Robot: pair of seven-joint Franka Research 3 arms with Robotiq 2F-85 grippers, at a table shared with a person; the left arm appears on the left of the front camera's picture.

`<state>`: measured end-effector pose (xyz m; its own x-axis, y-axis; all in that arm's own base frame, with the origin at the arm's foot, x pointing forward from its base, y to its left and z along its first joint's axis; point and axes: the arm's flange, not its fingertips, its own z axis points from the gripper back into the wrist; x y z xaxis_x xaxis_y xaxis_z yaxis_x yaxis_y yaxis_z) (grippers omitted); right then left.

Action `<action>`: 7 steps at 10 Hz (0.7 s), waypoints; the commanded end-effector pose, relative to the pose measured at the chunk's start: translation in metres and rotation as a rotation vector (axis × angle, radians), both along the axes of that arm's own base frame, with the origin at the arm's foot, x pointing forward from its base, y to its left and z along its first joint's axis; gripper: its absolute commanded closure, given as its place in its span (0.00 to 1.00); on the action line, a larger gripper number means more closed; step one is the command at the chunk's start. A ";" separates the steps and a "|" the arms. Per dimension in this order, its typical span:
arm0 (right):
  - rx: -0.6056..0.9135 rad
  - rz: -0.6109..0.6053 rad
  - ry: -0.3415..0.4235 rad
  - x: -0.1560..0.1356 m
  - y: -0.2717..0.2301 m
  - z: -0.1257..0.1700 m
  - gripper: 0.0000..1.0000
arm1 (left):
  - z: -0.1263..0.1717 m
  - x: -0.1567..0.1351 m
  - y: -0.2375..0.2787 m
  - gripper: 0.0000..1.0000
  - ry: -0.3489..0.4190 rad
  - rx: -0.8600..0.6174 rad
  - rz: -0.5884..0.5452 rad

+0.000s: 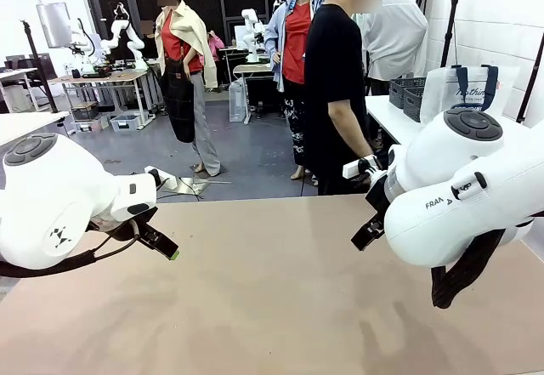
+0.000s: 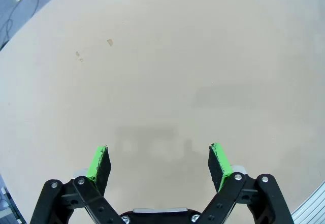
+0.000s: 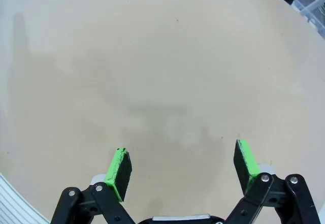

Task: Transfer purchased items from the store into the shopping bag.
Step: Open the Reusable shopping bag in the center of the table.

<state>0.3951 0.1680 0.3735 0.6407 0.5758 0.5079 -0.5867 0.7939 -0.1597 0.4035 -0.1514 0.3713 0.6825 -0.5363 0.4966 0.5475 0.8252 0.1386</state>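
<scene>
Above the tan table [image 1: 272, 307], left tool [image 2: 158, 150] and right tool [image 3: 182, 150] both gape wide.

Bright, even indoor light, soft faint shadows on the table [image 2: 162, 71], wide-angle bending at wrist-view edges.

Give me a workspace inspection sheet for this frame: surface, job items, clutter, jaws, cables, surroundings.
surface: tan tabletop, a few faint marks.
job's things: shopping bag and dark grey mesh baskets on a white side table at far right, off the work surface; contents too far to tell.
clutter: nothing seen.
grippers: left gripper and right gripper over the tabletop, jaws open, holding nothing.
cables: black cable loop under the left arm; black sleeved bundle under the right arm.
surroundings: person in black shirt at the far edge; more people behind.
</scene>
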 end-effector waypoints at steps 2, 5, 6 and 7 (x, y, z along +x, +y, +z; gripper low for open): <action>0.000 0.000 0.000 0.000 0.000 0.000 0.00 | 0.000 0.000 0.001 0.00 0.000 0.000 0.001; 0.000 0.000 0.000 0.000 0.000 0.000 0.00 | 0.000 0.000 0.001 0.00 0.000 0.000 0.001; 0.000 0.000 0.000 0.000 0.000 0.000 0.00 | 0.000 0.000 0.001 0.00 0.000 0.000 0.001; 0.000 0.000 0.000 0.000 0.000 0.000 0.00 | 0.000 0.000 0.001 0.00 0.000 0.000 0.001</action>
